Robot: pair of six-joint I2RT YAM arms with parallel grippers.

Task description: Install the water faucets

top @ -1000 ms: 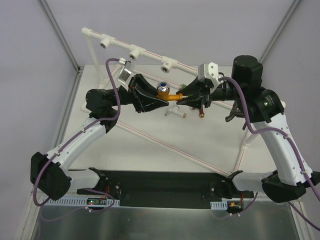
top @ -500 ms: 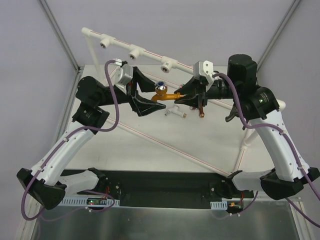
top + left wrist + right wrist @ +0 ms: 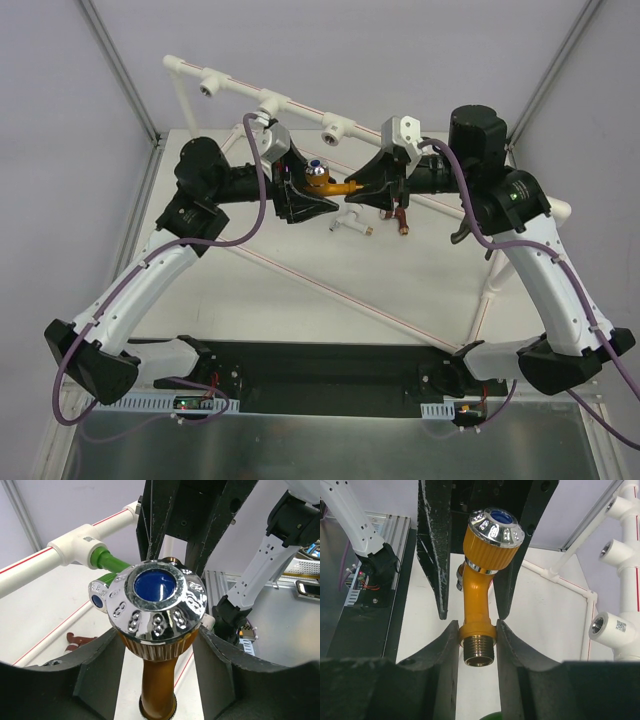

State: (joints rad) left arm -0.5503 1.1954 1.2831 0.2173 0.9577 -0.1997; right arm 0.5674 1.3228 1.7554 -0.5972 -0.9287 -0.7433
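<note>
Caught the orange-gold faucet (image 3: pixel 330 186) up off the table (image 3: pixel 300 290), pinched at its threaded end in the right fingers (image 3: pixel 440 650). Had its long axis running across toward the left fingers (image 3: pixel 100 665), spread loosely either side of the chrome knob (image 3: pixel 156 602), not squeezing. Knob end nearest the left arm, tbh.
</note>
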